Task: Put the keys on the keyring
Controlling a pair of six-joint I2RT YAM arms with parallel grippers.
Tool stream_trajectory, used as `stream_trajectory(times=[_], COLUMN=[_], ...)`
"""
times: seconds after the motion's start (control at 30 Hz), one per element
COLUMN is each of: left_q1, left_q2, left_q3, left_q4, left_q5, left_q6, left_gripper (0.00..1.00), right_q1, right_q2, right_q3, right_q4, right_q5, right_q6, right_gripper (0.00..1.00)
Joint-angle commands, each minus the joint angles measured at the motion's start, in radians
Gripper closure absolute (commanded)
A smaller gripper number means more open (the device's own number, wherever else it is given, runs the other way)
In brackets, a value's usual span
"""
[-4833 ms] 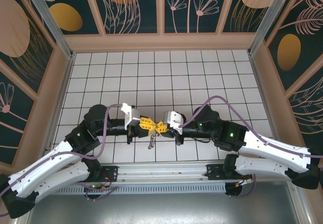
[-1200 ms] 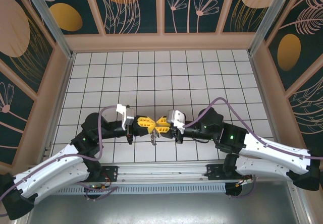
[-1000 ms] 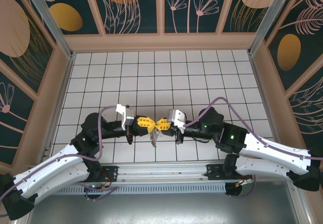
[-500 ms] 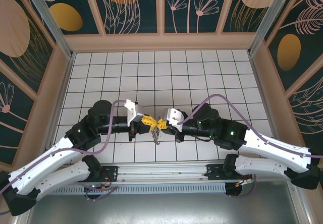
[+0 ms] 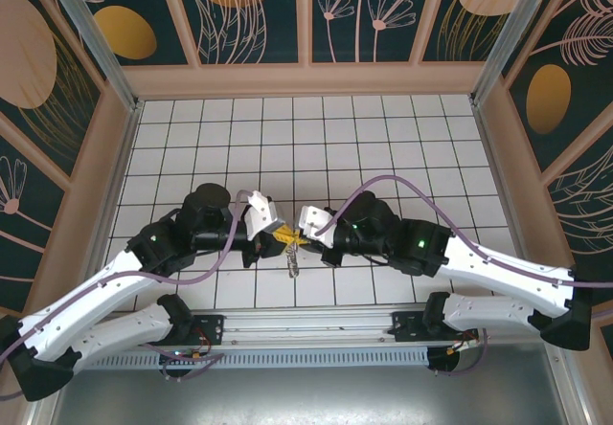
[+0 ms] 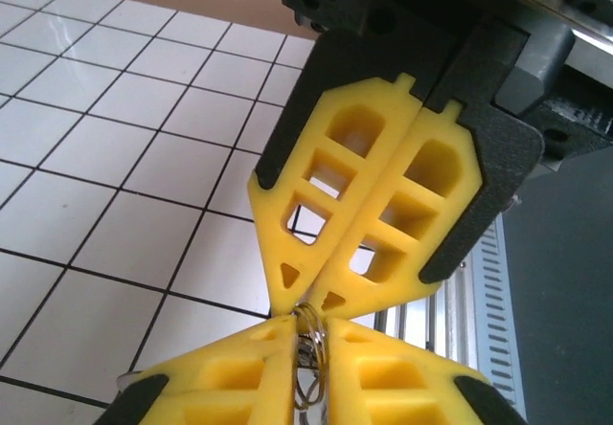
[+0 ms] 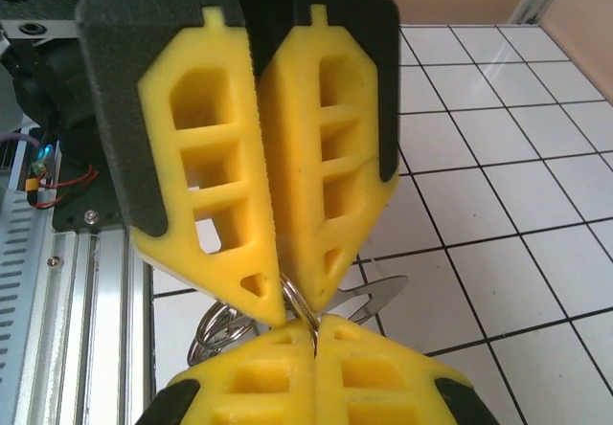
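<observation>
My two grippers meet tip to tip above the near middle of the tiled floor. The left gripper (image 5: 282, 235) is closing and the right gripper (image 5: 299, 239) is shut on the keyring (image 6: 315, 324), a thin silver wire ring pinched between the yellow fingertips. In the right wrist view the keyring (image 7: 301, 302) runs from the left gripper (image 7: 293, 302) above into the right gripper (image 7: 314, 327) below. The silver blade of the keys (image 7: 375, 297) sticks out to the right behind the fingers. The keys (image 5: 291, 263) hang under the tips.
More coiled wire rings (image 7: 213, 335) hang at the left of the fingers. The aluminium rail (image 5: 306, 329) with the arm bases runs just below the grippers. Wooden walls (image 5: 306, 78) border the white tiled floor (image 5: 316, 147).
Both wrists have drawn closer together, the left arm's elbow swinging inward. The ring and hanging keys stay pinched between the tips.
</observation>
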Motion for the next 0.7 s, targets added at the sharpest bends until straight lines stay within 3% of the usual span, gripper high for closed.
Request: stream_trajectory(times=[0.0, 0.17, 0.5, 0.67], left_q1=[-0.01, -0.008, -0.009, -0.008], left_q2=[0.012, -0.006, -0.13, -0.171], left_q3=[0.025, -0.004, -0.132, -0.182], left_q4=[-0.063, -0.015, 0.258, 0.383], left_q5=[0.011, 0.02, 0.054, 0.069], left_q6=[0.03, 0.016, -0.091, -0.124], left_gripper=[1.0, 1.0, 1.0, 1.0], right_q1=[-0.006, -0.004, -0.001, 0.001], right_q2=[0.002, -0.004, -0.072, -0.066], right_q3=[0.059, 0.049, -0.032, -0.05], right_q4=[0.051, 0.059, 0.129, 0.147], right_q5=[0.02, -0.003, -0.091, -0.119], right_q6=[-0.015, -0.017, -0.003, 0.021], right_gripper=[1.0, 1.0, 1.0, 0.9])
